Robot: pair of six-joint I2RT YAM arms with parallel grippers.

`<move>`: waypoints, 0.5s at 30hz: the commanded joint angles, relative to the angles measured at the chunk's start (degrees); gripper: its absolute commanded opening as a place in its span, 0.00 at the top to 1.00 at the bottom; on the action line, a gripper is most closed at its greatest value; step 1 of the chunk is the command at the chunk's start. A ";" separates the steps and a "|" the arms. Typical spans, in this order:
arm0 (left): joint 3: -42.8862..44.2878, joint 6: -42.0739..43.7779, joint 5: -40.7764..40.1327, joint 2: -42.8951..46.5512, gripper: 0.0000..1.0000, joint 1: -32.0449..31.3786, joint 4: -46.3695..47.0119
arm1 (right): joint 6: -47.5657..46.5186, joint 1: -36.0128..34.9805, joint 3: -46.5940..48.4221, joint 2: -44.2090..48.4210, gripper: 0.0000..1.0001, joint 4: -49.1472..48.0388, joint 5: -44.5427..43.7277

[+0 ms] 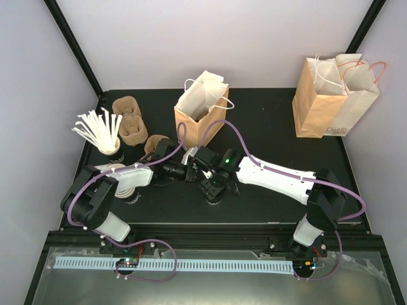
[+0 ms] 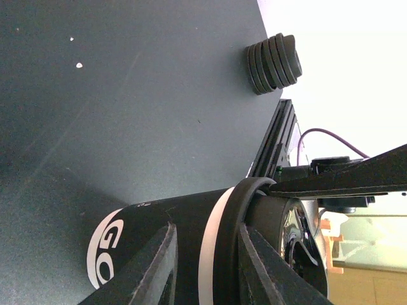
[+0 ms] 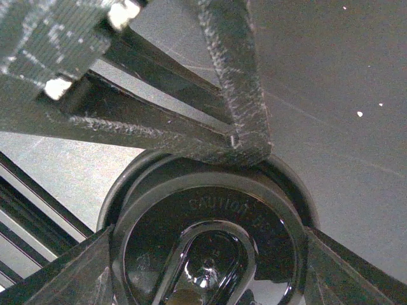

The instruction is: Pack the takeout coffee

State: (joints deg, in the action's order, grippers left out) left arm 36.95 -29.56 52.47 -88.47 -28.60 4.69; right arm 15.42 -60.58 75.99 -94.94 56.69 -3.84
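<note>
- We find the coffee upright on the table, about mid-table, near the open bag, on the side facing the arm bases.
- The right gripper sits above the coffee. Its jaws clamp the lid at the rim, one finger on each side.
- The left gripper points at the upper part of the coffee from the side. Its fingers stand apart, with the lid rim showing between them. We cannot tell whether they press on it.
</note>
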 commanded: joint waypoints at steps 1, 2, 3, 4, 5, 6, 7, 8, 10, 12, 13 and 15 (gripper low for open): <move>-6.51 1.45 -11.65 -7.78 0.73 -3.99 -11.50 | 0.40 -2.30 -5.15 -7.01 0.52 3.29 12.72; -7.16 0.94 -11.55 -8.07 0.73 -4.30 -10.75 | 0.48 -2.26 -5.07 -7.02 0.52 3.50 12.98; -7.62 0.24 -11.38 -8.23 0.73 -4.70 -9.81 | 0.49 -2.20 -4.95 -6.94 0.52 3.66 13.24; -8.15 -0.58 -11.26 -8.40 0.73 -5.11 -8.83 | 0.49 -2.26 -4.70 -7.00 0.52 3.95 13.38; -8.60 -1.45 -11.08 -8.65 0.73 -5.62 -7.73 | 0.42 -2.26 -4.51 -7.01 0.52 4.29 13.43; -8.98 -2.21 -10.95 -8.92 0.74 -6.19 -6.63 | 0.42 -2.29 -4.16 -7.09 0.52 4.56 13.35; -9.34 -2.84 -11.06 -9.25 0.74 -6.69 -5.75 | 0.40 -2.27 -3.98 -7.10 0.52 4.82 13.33; -9.68 -3.39 -10.99 -9.53 0.74 -7.05 -4.95 | 0.48 -2.25 -3.92 -7.17 0.52 5.06 13.27; -10.15 -4.42 -10.99 -10.34 0.74 -7.39 -3.37 | 0.50 -2.24 -3.83 -7.26 0.53 5.24 13.23; -10.47 -4.96 -10.62 -10.98 0.75 -7.57 -2.08 | 0.82 -2.26 -3.83 -7.20 0.53 5.36 12.84; -10.49 -5.18 -10.67 -11.04 0.75 -7.58 -1.90 | 1.04 -2.26 -3.90 -7.12 0.53 5.39 12.48; -10.41 -5.45 -11.42 -9.45 0.74 -7.46 -2.21 | 2.06 -2.20 -3.92 -6.77 0.54 5.38 11.23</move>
State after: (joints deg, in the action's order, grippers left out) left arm 32.95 -34.74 53.23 -90.96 -30.94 19.22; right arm 17.74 -60.58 76.84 -95.24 60.05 -3.68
